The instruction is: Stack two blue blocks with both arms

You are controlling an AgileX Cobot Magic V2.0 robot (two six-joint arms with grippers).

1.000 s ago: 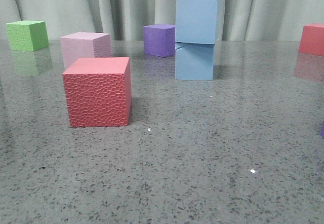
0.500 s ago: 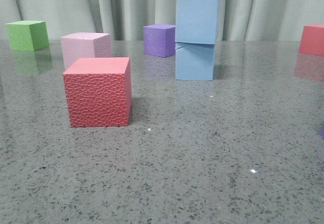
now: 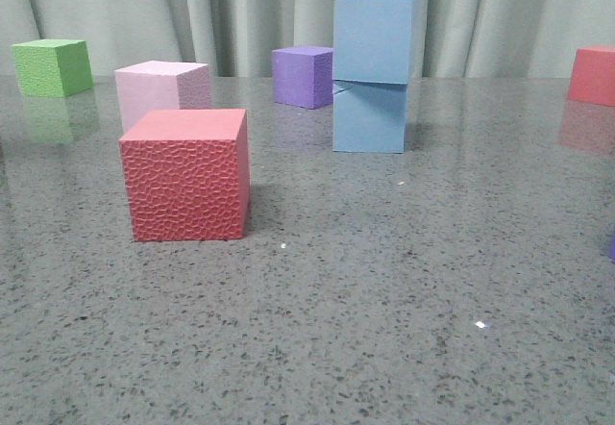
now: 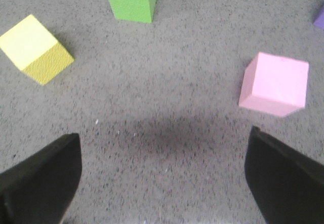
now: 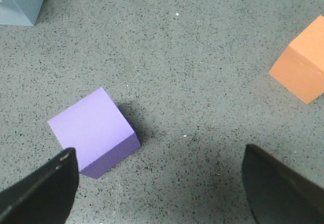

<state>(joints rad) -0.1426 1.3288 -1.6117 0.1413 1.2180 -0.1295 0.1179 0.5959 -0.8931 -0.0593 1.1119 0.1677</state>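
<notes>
We see the upper blue block (image 3: pixel 375 38) sitting on the lower blue block (image 3: pixel 369 117), upper centre; left gripper (image 4: pixel 162 178) and right gripper (image 5: pixel 159 183) both spread wide, empty.

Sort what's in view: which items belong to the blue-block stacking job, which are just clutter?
Job items:
- upper pale blue foam cube, resting on the lower one
- lower pale blue foam cube, crack near its top corner
- left gripper, open, empty
- right gripper, open, empty

Clutter:
- textured red cube
- pink cube
- green cube
- dark purple cube
- yellow cube
- orange cube
- lilac cube
</notes>
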